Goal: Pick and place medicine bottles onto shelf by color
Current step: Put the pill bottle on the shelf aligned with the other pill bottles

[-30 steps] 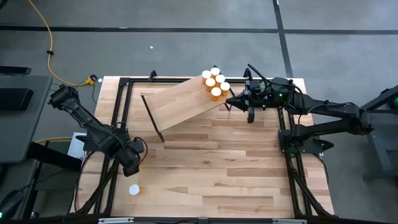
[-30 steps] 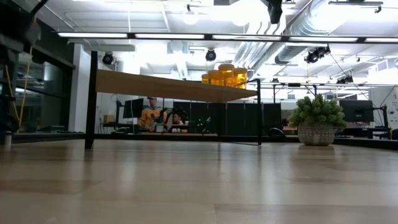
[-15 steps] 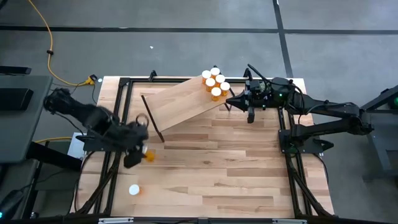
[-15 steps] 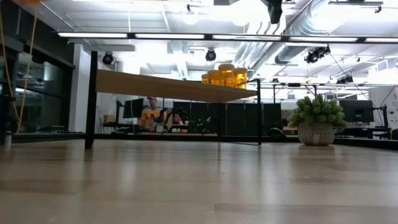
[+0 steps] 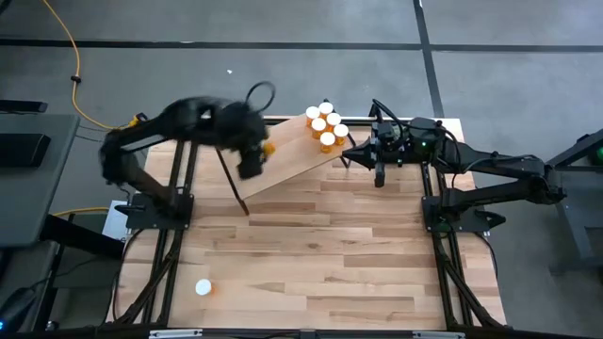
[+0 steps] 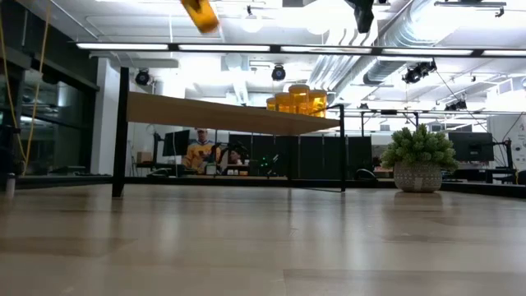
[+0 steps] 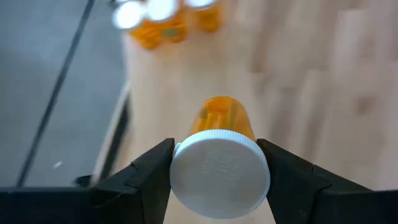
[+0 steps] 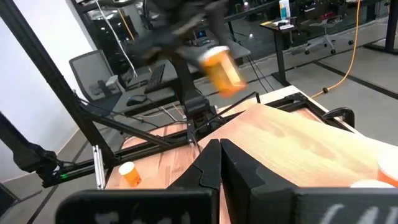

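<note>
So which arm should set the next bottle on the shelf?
Left: the left gripper is shut on a medicine bottle above the shelf. The right gripper holds nothing beside the shelf's end.

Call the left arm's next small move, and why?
Probably carry on toward the bottle cluster at the shelf's far end, then lower. The left gripper is clamped on a medicine bottle above the plank, short of the cluster, not yet set down. The right gripper waits beside the shelf.
</note>
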